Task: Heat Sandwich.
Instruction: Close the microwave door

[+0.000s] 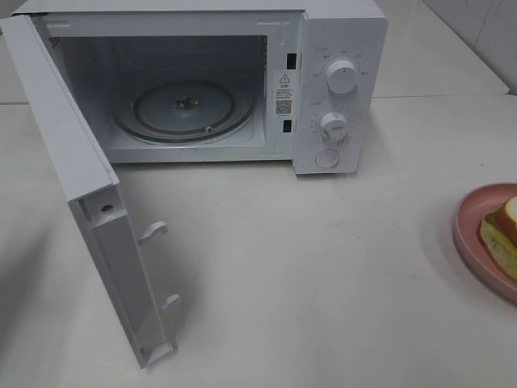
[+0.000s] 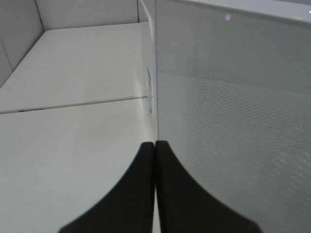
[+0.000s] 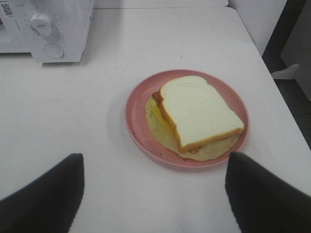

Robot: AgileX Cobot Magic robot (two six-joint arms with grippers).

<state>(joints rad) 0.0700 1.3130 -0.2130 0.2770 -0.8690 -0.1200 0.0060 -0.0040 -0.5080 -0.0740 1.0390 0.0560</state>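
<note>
Sandwich [image 3: 199, 110] lies flat, diagonal across plate [image 3: 137, 127]

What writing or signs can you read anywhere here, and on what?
No text is readable.
Microwave front frame: sticker with a warning triangle and a QR code; print too small.
Around the upper knob and lower knob: tiny marks, blurred.
Top left inside corner of the oven: dark label, illegible.
Plate, sandwich: none.

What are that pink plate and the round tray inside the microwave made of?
The pink plate looks like matte plastic: even colour, dull sheen, thick rolled rim. The round tray inside the microwave seems to be clear glass: see-through, with pale reflections.
</note>
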